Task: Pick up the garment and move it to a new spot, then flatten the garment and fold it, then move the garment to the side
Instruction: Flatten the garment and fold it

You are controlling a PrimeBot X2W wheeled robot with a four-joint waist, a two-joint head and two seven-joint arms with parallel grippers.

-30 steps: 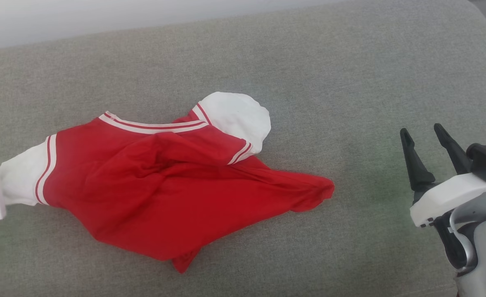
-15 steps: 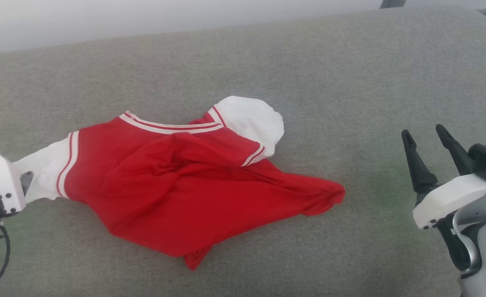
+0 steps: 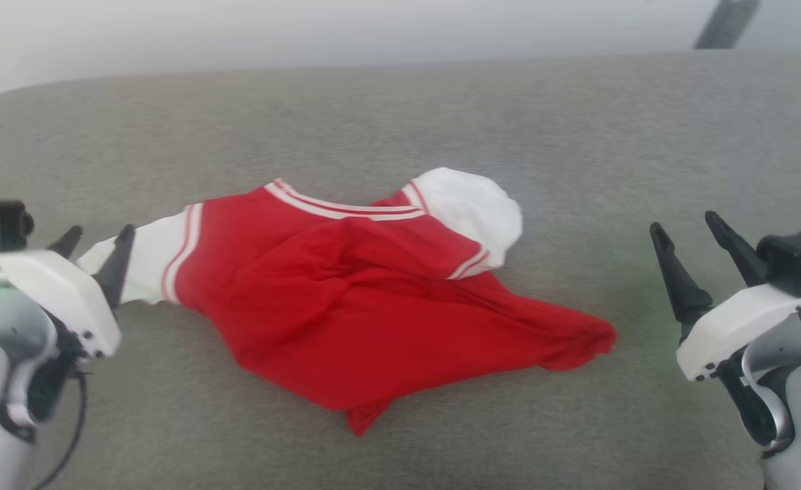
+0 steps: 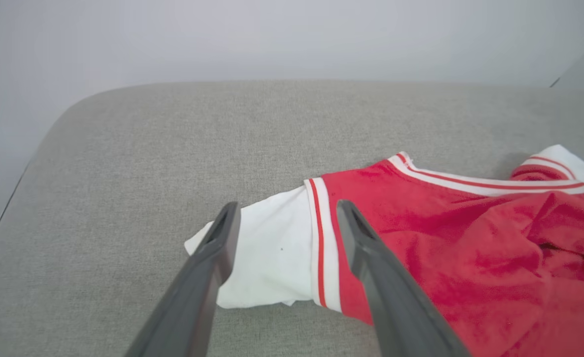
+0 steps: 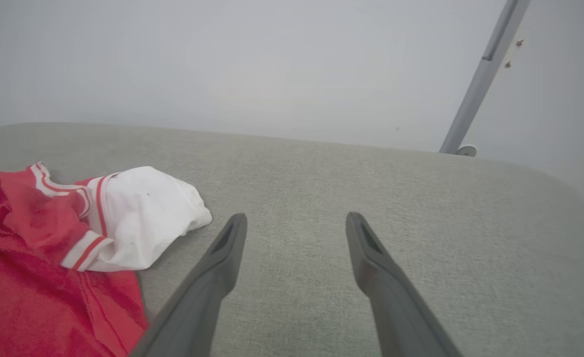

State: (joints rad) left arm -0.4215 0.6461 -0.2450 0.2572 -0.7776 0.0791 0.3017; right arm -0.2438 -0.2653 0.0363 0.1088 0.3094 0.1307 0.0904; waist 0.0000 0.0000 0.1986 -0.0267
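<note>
The garment [image 3: 373, 306] lies crumpled on the grey cushion, red body in the middle with a white sleeve at each end and striped trim along the collar; no lettering shows. My left gripper [image 3: 97, 241] stands open at the garment's left sleeve [image 3: 145, 262]. In the left wrist view, the left gripper [image 4: 288, 210] has its fingers spread just above that sleeve [image 4: 267, 248], which rests flat on the cushion, and the garment [image 4: 445, 238] stretches away to the right. My right gripper [image 3: 686, 228] is open and empty, well right of the red hem tip. In the right wrist view, the right gripper [image 5: 296, 220] hovers over bare cushion, with the garment [image 5: 33, 248] at the left.
The grey upholstered cushion [image 3: 441, 116] runs across the whole view, with a rounded left corner [image 4: 63, 114] and a far edge against a pale wall. A grey metal pole [image 5: 485, 74] leans behind the far right edge.
My left gripper has opened and let go of the white sleeve, which now lies on the cushion. The head camera has shifted, so the garment shows further right. The right arm has moved a little.
</note>
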